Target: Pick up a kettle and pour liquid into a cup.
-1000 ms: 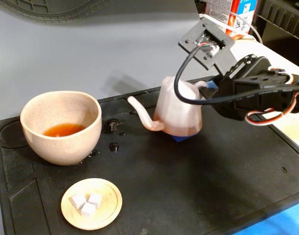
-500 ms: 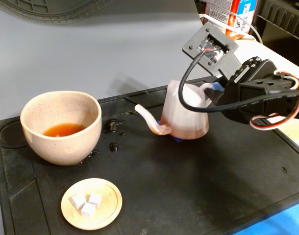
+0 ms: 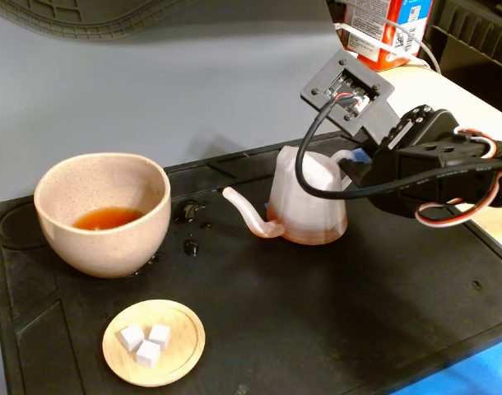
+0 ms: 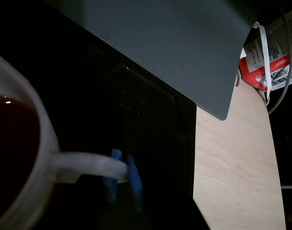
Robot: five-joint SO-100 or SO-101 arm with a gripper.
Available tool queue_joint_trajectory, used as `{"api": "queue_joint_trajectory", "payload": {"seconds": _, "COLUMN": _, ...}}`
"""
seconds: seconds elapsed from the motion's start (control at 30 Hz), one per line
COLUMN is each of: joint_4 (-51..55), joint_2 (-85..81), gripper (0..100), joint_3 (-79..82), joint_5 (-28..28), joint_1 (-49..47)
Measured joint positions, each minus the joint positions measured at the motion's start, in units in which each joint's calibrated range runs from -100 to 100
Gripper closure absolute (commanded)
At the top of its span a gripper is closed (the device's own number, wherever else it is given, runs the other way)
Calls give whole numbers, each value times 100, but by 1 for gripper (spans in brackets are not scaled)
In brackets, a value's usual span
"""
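Blue fingers (image 4: 131,175) at bottom centre of the wrist view, pinched nearly together on the kettle's loop handle (image 4: 86,165); gap between them looks very thin, so it's a narrow tip grip. In the fixed view the fingers are partly hidden by the gripper itself, at the kettle's handle, right of centre.

Kettle looks upright with its base on or just at the black mat (image 3: 333,329); can't tell if weight is fully down. Spout (image 3: 244,214) points left toward the cup (image 3: 103,212), which sits at the left, well apart from the spout. Dark red liquid (image 4: 12,148) remains inside the kettle; cup holds a shallow reddish pool (image 3: 107,218).

Risks, as I judge them:
- Grip is only on the thin handle, so the kettle could swivel or slip if lifted fast.
- Wet drops (image 3: 191,245) on the mat between cup and kettle suggest pouring from too far out dribbles short of the rim.
- Letting go while tilted could rock the kettle and slosh.
- Wooden dish with white cubes (image 3: 153,341) at lower left is near the cup; stray drips could reach it.
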Motion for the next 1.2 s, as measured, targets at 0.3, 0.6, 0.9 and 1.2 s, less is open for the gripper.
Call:
{"api": "queue_joint_trajectory", "payload": {"seconds": 0.3, "joint_4": -53, "joint_2": 454, "gripper": 99, "joint_3": -341, "joint_5": -5, "joint_1": 45}}
{"api": "queue_joint_trajectory", "payload": {"seconds": 0.6, "joint_4": -61, "joint_2": 745, "gripper": 99, "joint_3": -730, "joint_5": -10, "joint_1": 45}}
{"api": "queue_joint_trajectory", "payload": {"seconds": 0.9, "joint_4": -228, "joint_2": 753, "gripper": 99, "joint_3": -730, "joint_5": -5, "joint_1": 23}}
{"api": "queue_joint_trajectory", "payload": {"seconds": 1.2, "joint_4": -315, "joint_2": 762, "gripper": 82, "joint_3": -730, "joint_5": 5, "joint_1": -30}}
